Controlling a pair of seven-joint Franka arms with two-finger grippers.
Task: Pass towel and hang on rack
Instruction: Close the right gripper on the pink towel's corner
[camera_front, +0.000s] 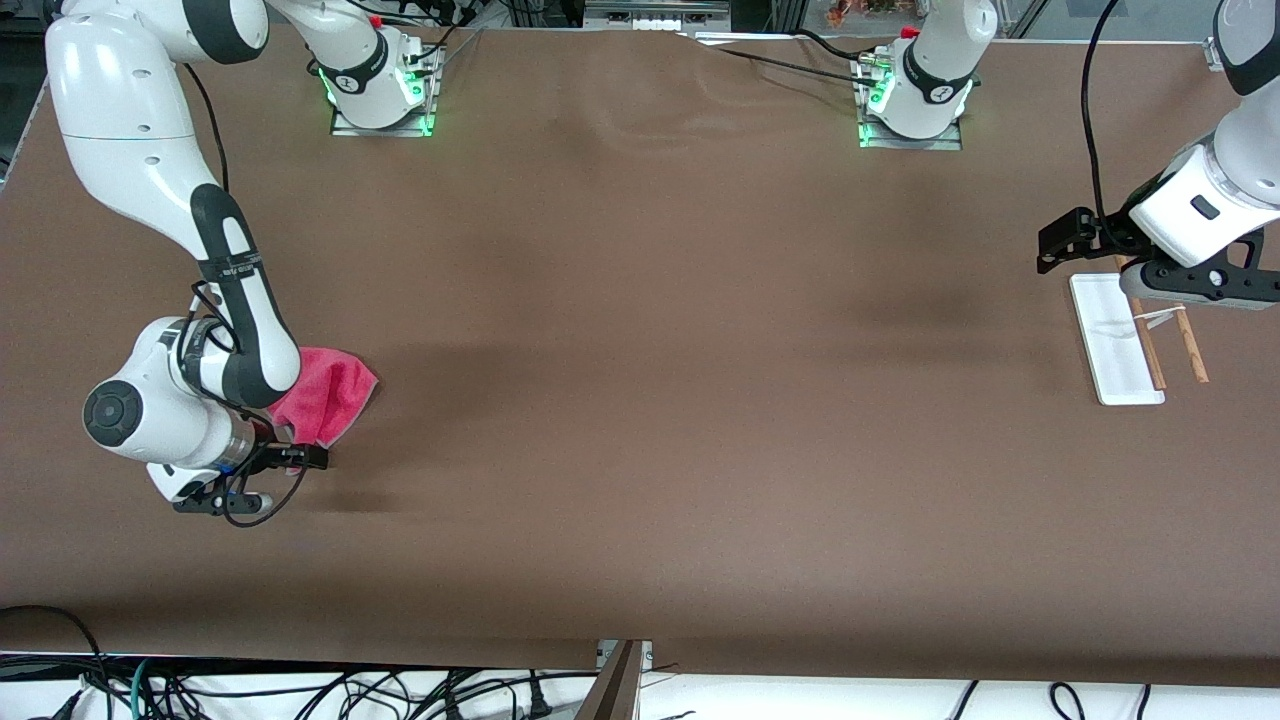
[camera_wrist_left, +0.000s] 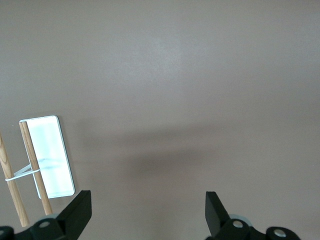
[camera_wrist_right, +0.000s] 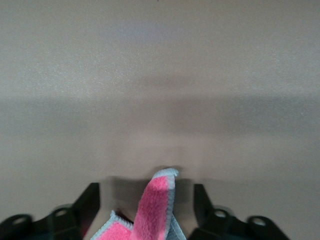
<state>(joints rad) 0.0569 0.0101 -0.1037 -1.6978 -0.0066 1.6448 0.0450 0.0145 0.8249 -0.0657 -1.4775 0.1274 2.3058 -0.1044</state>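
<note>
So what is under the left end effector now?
Under the open left end effector lies bare table, with the rack beside it. What the end effector's own body covers cannot be seen.

Even, fairly bright overhead light falls on the matte brown table (camera_front: 640, 400), with soft broad shadows under both arms. The flat white rack base (camera_wrist_left: 47, 155) glares in the left wrist view; the pink-red grey-edged towel (camera_wrist_right: 152, 210) shows clearly

Towel (camera_front: 330, 395) at right arm's end, rack (camera_front: 1118, 340) at left arm's
</note>
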